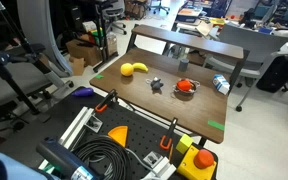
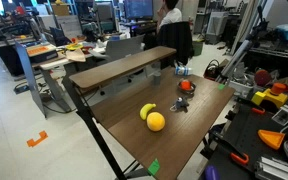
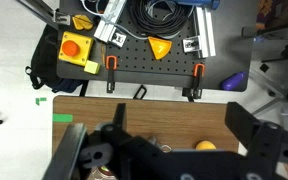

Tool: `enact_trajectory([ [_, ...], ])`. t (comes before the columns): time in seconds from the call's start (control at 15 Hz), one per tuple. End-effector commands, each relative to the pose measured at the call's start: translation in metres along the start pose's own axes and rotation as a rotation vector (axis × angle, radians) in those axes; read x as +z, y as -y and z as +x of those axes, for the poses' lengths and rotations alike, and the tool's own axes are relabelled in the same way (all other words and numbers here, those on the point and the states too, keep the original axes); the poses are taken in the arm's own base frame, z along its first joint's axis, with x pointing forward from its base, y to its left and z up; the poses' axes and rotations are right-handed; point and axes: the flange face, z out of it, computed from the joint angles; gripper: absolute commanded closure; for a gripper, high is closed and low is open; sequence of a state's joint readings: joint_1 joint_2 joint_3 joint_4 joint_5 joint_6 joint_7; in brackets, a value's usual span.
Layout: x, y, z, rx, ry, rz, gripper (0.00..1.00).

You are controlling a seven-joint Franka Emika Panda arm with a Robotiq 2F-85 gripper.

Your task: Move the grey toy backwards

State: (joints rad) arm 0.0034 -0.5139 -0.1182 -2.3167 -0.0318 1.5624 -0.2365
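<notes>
The grey toy is a small dark lumpy star lying mid-table, between a yellow fruit and a red item on a dish. It also shows in an exterior view. In the wrist view my gripper is open and empty, high above the table. Its two dark fingers stand wide apart. The grey toy peeks out just above the gripper body, mostly hidden by it. The yellow fruit lies to its right.
A pale bluish carton lies near the table's far corner. A second, greenish-yellow fruit sits beside the yellow one. Orange clamps grip the table edge beside a black pegboard with tools and cables. Green tape marks table corners.
</notes>
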Motion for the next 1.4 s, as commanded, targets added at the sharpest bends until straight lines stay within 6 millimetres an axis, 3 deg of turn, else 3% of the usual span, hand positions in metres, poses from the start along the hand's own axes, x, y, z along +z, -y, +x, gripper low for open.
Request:
enact_trajectory([
  [0.0, 0.0, 0.0, 0.0, 0.0, 0.001, 0.0, 0.0],
  [0.27, 0.0, 0.0, 0.0, 0.0, 0.001, 0.0, 0.0],
  [0.4, 0.01, -0.005, 0.024, -0.026, -0.024, -0.008, 0.0],
  [0.53, 0.032, -0.01, 0.063, -0.046, -0.06, -0.02, 0.0],
  [0.8, 0.1, -0.02, 0.126, -0.142, -0.081, -0.057, 0.0],
  [1.0, 0.169, -0.024, 0.17, -0.201, -0.111, -0.079, 0.0],
  [1.33, 0.269, -0.016, 0.221, -0.251, -0.109, -0.098, 0.0],
])
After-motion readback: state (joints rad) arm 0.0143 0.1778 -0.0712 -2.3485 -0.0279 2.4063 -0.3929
